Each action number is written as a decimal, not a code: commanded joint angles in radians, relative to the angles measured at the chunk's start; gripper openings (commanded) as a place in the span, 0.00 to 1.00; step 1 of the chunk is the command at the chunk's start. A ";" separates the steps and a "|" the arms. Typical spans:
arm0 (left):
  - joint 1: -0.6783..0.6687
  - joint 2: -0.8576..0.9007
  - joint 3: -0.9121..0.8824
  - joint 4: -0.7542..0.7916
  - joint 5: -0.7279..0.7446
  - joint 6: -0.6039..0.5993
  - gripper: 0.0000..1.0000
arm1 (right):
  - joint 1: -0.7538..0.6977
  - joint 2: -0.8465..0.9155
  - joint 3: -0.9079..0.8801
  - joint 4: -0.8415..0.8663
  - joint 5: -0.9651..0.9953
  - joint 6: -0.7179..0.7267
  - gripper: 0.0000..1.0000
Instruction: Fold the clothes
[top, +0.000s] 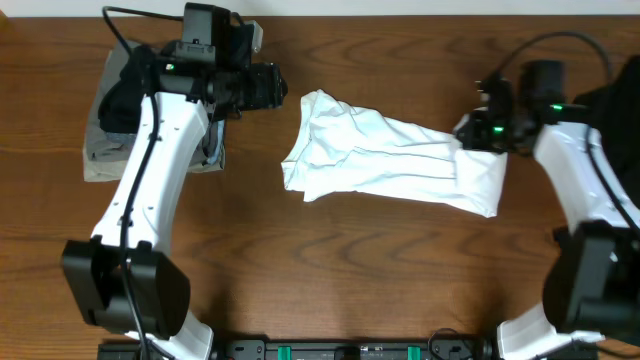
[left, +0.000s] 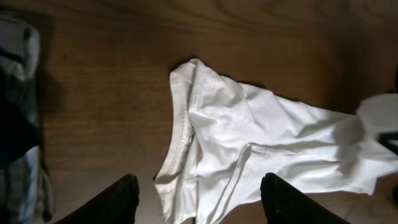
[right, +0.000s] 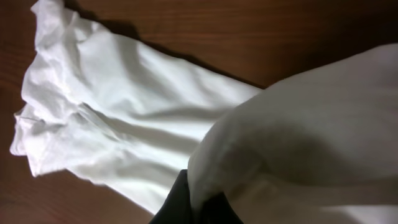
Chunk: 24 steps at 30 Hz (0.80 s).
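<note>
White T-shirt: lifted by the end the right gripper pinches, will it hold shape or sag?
Probably floppy: the white T-shirt lies creased and bunched, so it should drape. Likely light: thin cloth folds over the right gripper. Pushed, it would probably wrinkle rather than slide.

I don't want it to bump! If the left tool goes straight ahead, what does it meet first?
Probably the white T-shirt, whose crumpled edge lies right ahead of the open left tool. Height is unclear, so it might skim just above the cloth.
</note>
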 joint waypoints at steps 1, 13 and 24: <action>0.004 -0.015 0.017 -0.019 -0.035 0.040 0.65 | 0.073 0.072 0.008 0.052 -0.064 0.068 0.01; 0.004 -0.015 0.017 -0.055 -0.035 0.044 0.65 | 0.214 0.140 0.009 0.180 -0.082 0.126 0.36; 0.004 -0.015 0.017 -0.055 -0.035 0.044 0.65 | 0.040 0.011 0.010 0.148 -0.117 0.095 0.36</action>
